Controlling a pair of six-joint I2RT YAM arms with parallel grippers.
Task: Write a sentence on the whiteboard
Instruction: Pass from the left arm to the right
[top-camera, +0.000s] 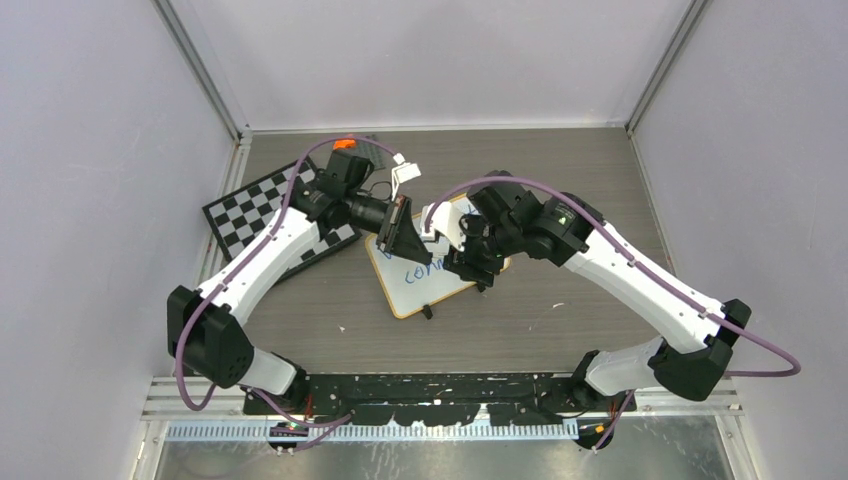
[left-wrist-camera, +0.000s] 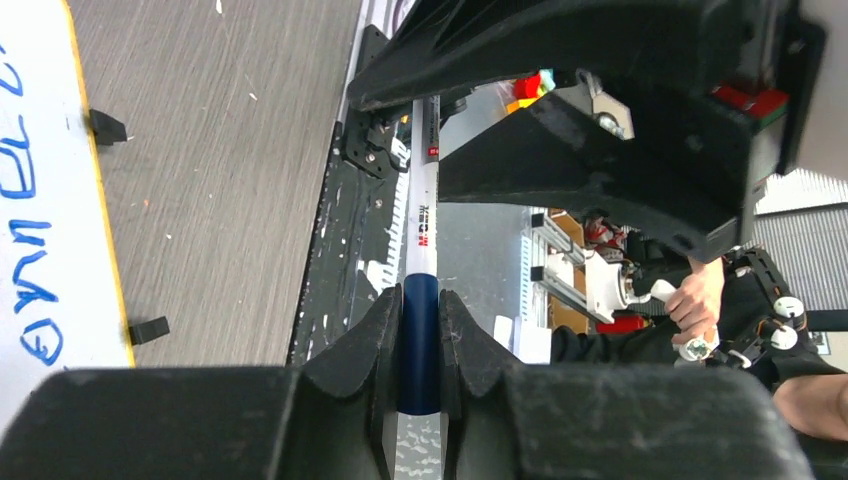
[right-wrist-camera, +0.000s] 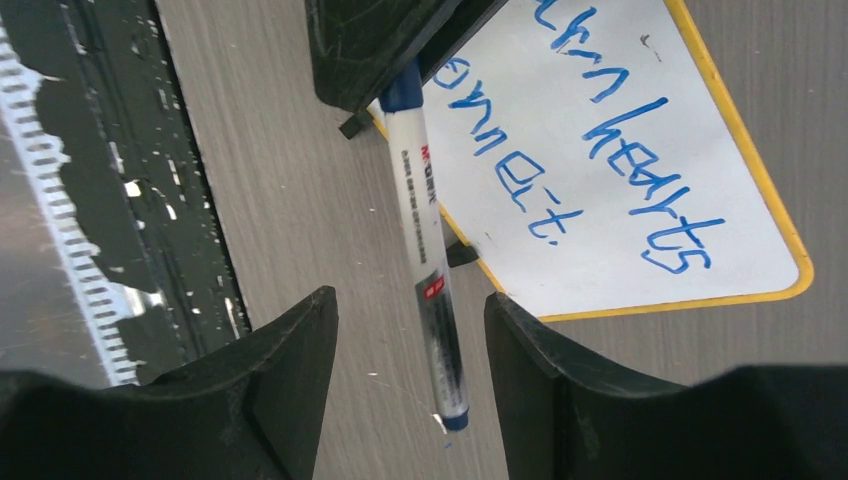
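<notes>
High over the centre of the worktop (top-camera: 560, 330), the left gripper (left-wrist-camera: 420, 315) has its jaws clenched on the blue end of a marker (right-wrist-camera: 425, 230); the right gripper (right-wrist-camera: 408, 310) holds its jaws released either side of the barrel. Beneath, the whiteboard (top-camera: 428, 290) carries the blue two-line sentence (right-wrist-camera: 600, 150).

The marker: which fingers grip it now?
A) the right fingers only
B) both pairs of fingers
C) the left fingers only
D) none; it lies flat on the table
C: the left fingers are shut on the blue end of the marker, while the right fingers stand apart on either side of it, with a gap on each side.
</notes>
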